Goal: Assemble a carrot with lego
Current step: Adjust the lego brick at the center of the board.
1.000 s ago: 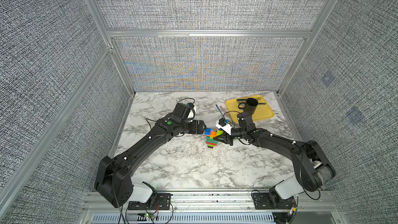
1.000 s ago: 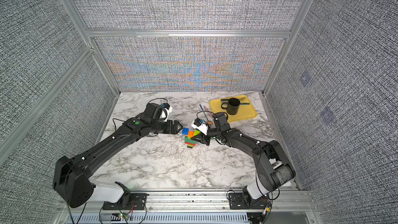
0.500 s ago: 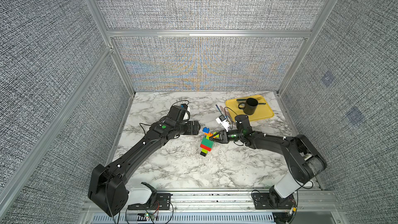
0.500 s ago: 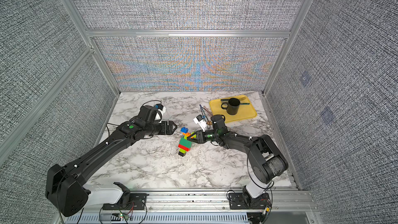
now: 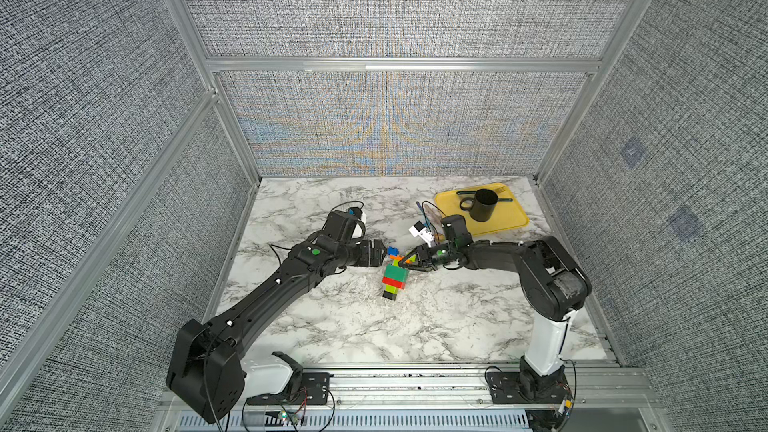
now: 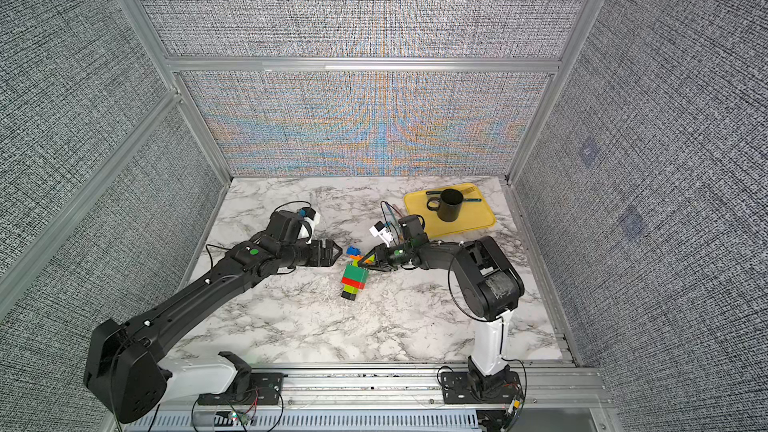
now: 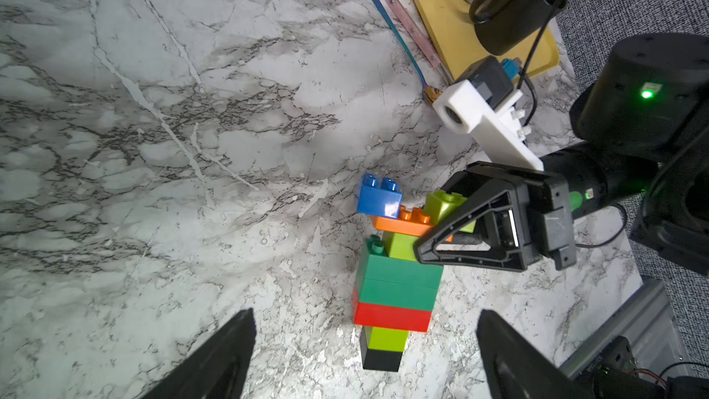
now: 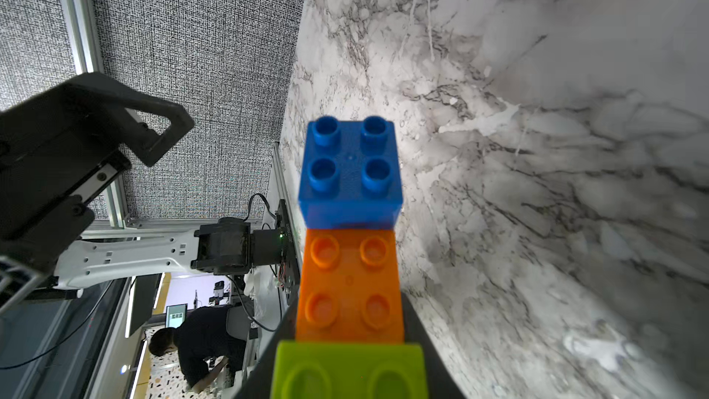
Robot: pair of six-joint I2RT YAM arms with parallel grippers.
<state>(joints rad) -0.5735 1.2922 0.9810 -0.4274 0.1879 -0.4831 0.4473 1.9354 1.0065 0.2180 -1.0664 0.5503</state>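
Note:
The carrot [image 5: 395, 280] [image 6: 354, 278] is a lego stack near the table's middle, its black tip [image 7: 381, 358] pointing to the front and low over the marble. From the tip it runs lime, red, dark green, lime, then an orange plate [image 7: 403, 224] carrying a blue brick [image 8: 351, 170] and a lime brick [image 7: 445, 205]. My right gripper [image 5: 409, 261] [image 8: 349, 339] is shut on the carrot's wide end. My left gripper [image 5: 381, 253] [image 7: 364, 314] stands open just left of the blue brick, holding nothing.
A yellow tray [image 5: 513, 218] at the back right carries a black mug [image 5: 482, 205] and a fork. A spoon [image 7: 395, 32] and a pink stick lie on the marble beside the tray. Enclosure walls close in on three sides.
My right gripper has swung the carrot so its black tip points to the front and sits lower. The right arm has folded back. The left gripper stays open beside it.

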